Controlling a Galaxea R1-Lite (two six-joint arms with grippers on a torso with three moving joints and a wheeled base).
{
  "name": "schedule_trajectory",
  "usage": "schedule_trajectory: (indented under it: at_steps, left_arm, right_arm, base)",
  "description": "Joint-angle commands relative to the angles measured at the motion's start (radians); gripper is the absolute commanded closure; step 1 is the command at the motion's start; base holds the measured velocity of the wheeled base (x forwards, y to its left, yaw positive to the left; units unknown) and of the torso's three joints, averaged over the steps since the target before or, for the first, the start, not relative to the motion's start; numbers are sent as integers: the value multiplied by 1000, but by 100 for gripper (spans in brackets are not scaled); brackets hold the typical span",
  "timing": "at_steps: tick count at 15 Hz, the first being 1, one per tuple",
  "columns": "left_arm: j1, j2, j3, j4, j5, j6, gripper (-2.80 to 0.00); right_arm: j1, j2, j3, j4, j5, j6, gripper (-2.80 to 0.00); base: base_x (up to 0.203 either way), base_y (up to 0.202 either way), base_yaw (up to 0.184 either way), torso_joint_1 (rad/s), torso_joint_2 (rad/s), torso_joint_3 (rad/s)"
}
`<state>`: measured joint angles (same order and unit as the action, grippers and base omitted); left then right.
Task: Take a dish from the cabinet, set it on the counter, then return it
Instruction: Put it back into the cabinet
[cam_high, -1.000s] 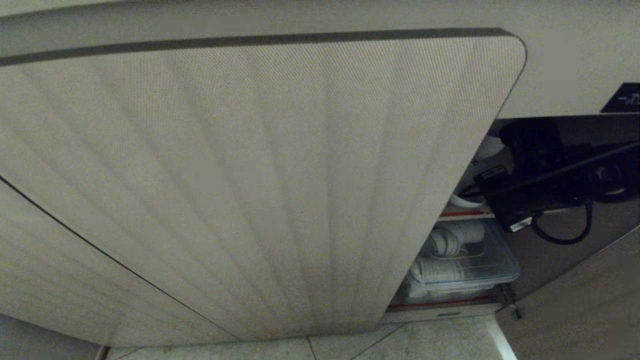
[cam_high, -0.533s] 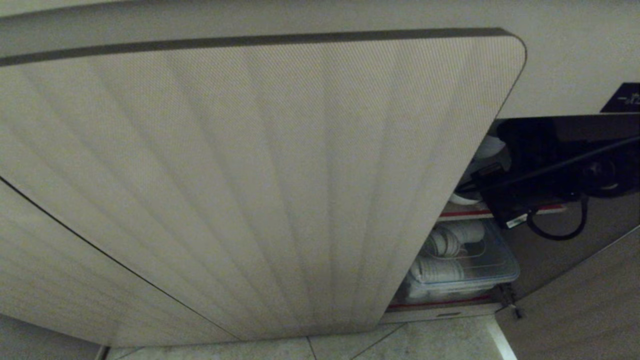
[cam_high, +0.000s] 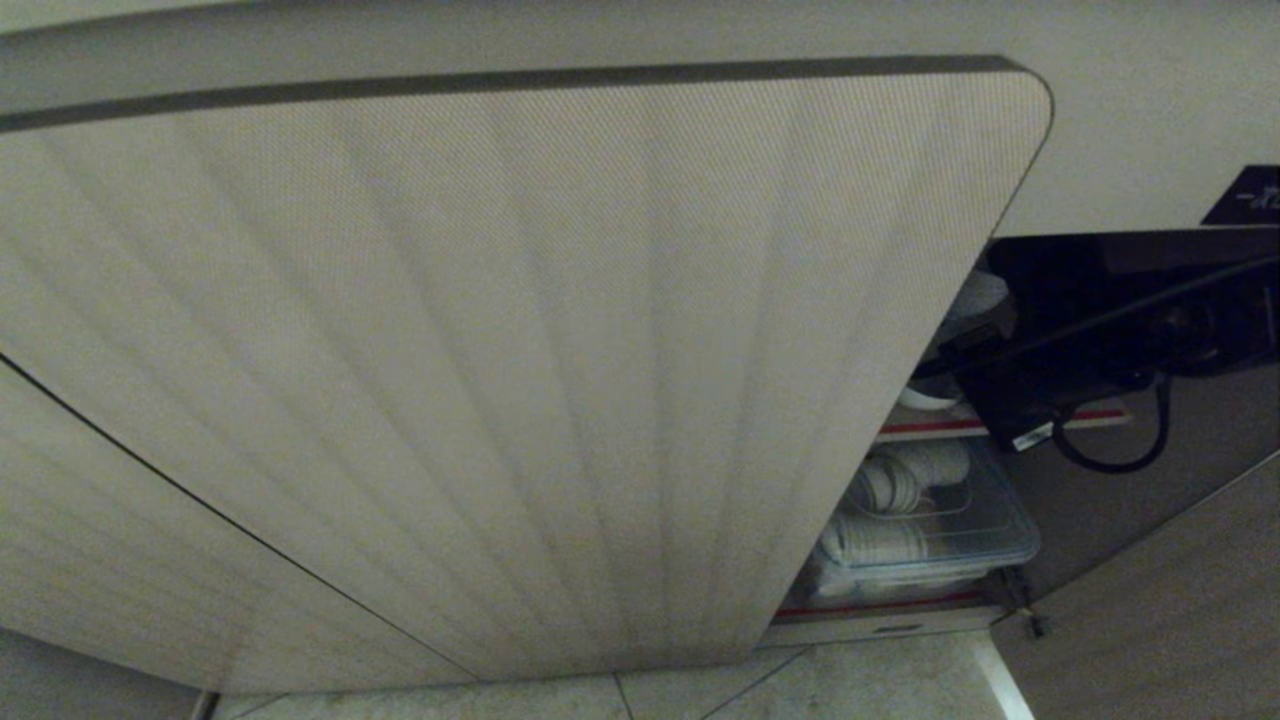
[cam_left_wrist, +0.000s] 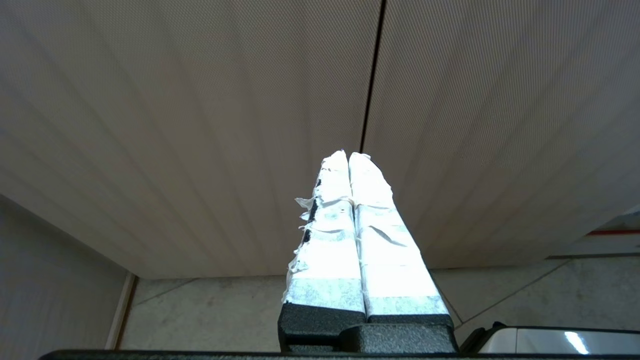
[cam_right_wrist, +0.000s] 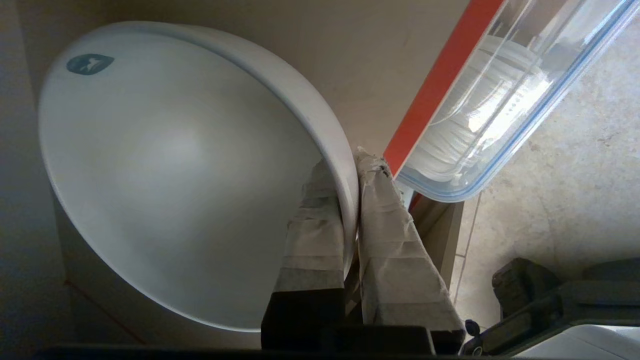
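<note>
The cabinet's ribbed beige door stands closed across most of the head view. To its right, my black right arm reaches into the dark interior above the shelf with the red front edge. In the right wrist view the dish is a white bowl with a small blue mark. My right gripper is shut on its rim, one taped finger inside the bowl and one outside. My left gripper is shut and empty, parked facing closed cabinet doors. The counter's worktop is out of view.
A clear plastic box holding white dishes sits on the bottom level below the red-edged shelf, and its blue-rimmed corner lies close to my right fingers. Another white dish rests on the shelf. An open door flanks the opening. Tiled floor lies below.
My right arm has shifted slightly inside the cabinet opening, and its cable loop has moved with it. The grip on the bowl's rim is unchanged. The left arm has kept still.
</note>
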<state>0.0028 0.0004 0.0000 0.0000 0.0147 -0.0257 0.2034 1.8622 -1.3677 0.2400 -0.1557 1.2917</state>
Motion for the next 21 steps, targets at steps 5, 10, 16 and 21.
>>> schedule_trajectory:
  at_steps: [5,10,16,21]
  left_arm:
    - [0,0,0,0,1,0,0]
    - [0,0,0,0,1,0,0]
    - [0,0,0,0,1,0,0]
    - [0,0,0,0,1,0,0]
  right_arm:
    - [1,16,-24,26,-1,6,0]
    - [1,20,-42,35,-1,6,0]
    - [1,20,-44,35,-2,6,0]
    - [1,20,-44,33,-7,5,-280]
  base:
    - [0,0,0,0,0,0]
    - [0,0,0,0,0,0]
    - [0,0,0,0,0,0]
    - [0,0,0,0,0,0]
